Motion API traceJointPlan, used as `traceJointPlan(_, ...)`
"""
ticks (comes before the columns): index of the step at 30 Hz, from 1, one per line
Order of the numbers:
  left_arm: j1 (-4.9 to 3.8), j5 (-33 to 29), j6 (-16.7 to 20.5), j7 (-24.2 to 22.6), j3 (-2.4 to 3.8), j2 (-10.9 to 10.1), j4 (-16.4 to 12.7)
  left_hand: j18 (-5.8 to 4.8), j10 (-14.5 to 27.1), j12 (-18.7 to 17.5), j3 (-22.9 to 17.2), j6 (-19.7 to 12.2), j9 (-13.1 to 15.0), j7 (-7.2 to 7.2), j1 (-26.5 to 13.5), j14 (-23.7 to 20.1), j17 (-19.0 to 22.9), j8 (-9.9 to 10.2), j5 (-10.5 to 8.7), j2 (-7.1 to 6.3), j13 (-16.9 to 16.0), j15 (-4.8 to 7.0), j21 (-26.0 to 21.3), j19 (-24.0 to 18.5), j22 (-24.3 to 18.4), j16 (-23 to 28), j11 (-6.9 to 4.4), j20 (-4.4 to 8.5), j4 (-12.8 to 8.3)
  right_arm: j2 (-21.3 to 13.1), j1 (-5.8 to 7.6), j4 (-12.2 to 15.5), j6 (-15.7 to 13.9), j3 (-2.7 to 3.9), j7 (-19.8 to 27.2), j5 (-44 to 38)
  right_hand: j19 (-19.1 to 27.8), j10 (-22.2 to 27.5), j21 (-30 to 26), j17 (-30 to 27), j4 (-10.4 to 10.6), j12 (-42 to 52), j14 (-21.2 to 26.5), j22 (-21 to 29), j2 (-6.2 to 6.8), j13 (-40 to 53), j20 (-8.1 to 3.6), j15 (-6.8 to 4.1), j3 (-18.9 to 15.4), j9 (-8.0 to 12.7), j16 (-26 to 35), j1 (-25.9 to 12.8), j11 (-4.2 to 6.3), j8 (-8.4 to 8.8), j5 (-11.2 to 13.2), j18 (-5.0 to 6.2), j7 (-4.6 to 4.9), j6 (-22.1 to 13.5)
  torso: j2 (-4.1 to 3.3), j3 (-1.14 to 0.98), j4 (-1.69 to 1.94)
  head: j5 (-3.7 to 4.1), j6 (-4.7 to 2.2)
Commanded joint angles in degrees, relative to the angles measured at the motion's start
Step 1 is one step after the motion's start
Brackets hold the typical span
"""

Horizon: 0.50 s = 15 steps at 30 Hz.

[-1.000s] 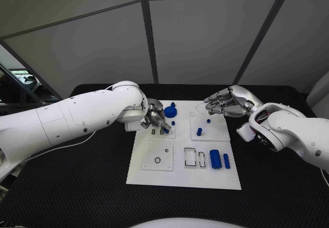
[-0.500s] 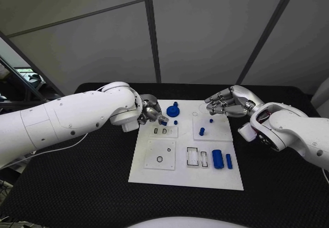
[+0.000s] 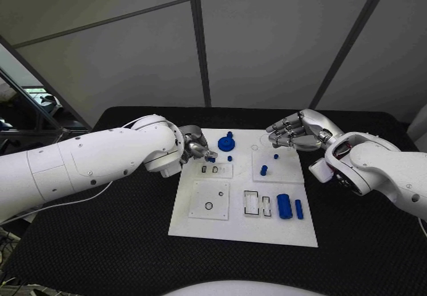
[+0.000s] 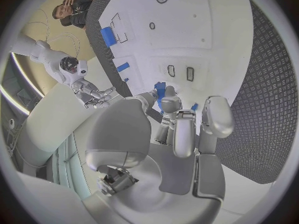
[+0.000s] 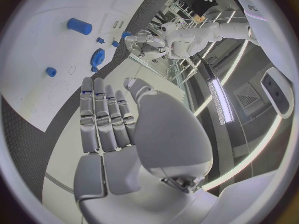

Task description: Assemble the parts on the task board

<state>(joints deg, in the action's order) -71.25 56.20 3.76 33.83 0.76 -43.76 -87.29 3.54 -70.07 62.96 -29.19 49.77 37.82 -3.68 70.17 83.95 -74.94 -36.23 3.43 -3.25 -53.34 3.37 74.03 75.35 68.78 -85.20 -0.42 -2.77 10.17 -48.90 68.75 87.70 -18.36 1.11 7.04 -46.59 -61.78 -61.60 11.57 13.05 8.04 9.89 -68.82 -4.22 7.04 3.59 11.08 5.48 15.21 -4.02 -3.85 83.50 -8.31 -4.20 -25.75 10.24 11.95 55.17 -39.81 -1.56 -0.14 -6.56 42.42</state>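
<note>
The white task board (image 3: 239,219) lies mid-table. My left hand (image 3: 197,149) hovers over its far left part and pinches a small blue part (image 3: 211,159) (image 4: 160,91) just above two dark slots (image 3: 213,168). A blue round knob (image 3: 226,143) stands at the far edge, with short blue pegs (image 3: 264,168) beside it. A blue cylinder (image 3: 283,205) and a slim blue bar (image 3: 298,208) lie at the near right. My right hand (image 3: 294,132) (image 5: 106,118) hangs over the board's far right corner, fingers straight and side by side, holding nothing.
The board carries a square plate with a small ring (image 3: 209,205) and rectangular slots (image 3: 255,203) near its front. Black table (image 3: 107,234) surrounds the board. Grey wall panels stand behind the table's far edge.
My left hand, with the small blue part, has drawn slightly away from the two slots toward the board's far edge. The right hand has stayed where it was.
</note>
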Motion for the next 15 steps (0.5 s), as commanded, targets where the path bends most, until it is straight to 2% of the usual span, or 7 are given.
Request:
traceJointPlan(1,0.14,1.9,2.4,-0.6,-0.09,0.4,0.1,1.65,-0.9,0.2,-6.7,0.0,0.0,0.4,-0.6,3.7,-8.5,-0.3,0.29,-0.15,-0.1,0.41,0.3,0.6,0.2,-0.4,-0.29,0.0,-6.1,0.0,0.1,0.2,-0.9,0.06,1.1,-1.4,-1.1,-1.1,0.0,-0.2,0.0,0.5,-1.1,-0.1,-0.21,0.1,-0.23,-0.63,0.5,-0.2,-0.2,-0.7,0.42,-0.47,-0.1,0.32,-0.59,0.8,-0.07,-0.08,-0.05,-0.22,0.38)
traceJointPlan(5,0.43,3.0,2.2,-0.6,-0.37,1.0,0.4,1.63,-1.0,0.2,-7.1,0.1,0.1,0.45,-0.8,3.8,-8.6,-0.4,0.43,-0.38,-0.1,0.46,0.4,0.7,0.3,-0.4,-0.34,0.04,-6.3,0.0,0.1,0.3,-0.9,0.06,1.2,-2.4,-2.6,-2.1,0.4,-0.6,0.0,0.6,-2.8,-0.2,-0.27,0.0,-0.85,-1.21,1.2,-0.3,-0.4,-1.3,0.89,-0.75,-0.1,0.33,-1.01,1.9,-0.06,-0.06,0.0,-0.32,0.75)
traceJointPlan(11,0.56,4.1,1.3,-0.1,-1.34,1.6,0.8,1.58,-1.3,0.4,-8.2,0.1,0.3,0.53,-1.1,3.8,-8.7,-0.5,0.65,-0.87,-0.3,0.54,0.5,0.9,0.6,-0.5,-0.43,0.13,-6.7,-0.2,0.11,0.4,-1.1,0.07,0.5,-4.2,-4.7,-3.1,0.9,-1.2,0.0,-0.1,-5.4,-0.4,-0.06,0.0,-1.6,-1.82,1.9,-0.2,-0.6,-2.1,1.23,-0.61,0.0,0.35,-1.17,2.6,-0.04,-0.08,0.01,-0.16,1.19)
traceJointPlan(15,0.57,4.3,0.0,0.4,-1.71,1.8,1.0,1.56,-1.4,0.4,-9.1,0.1,0.5,0.56,-1.3,3.8,-8.7,-0.6,0.69,-1.28,-0.3,0.59,0.5,1.0,0.7,-0.5,-0.47,0.19,-7.1,-0.3,0.18,0.5,-1.3,0.07,-0.2,-5.3,-6.5,-4.5,1.4,-1.5,0.1,-0.3,-7.7,-0.5,0.18,0.0,-2.24,-2.45,2.0,-0.3,-0.9,-3.0,1.65,-0.64,0.0,0.36,-1.41,3.4,-0.1,-0.1,-0.04,-0.23,1.23)
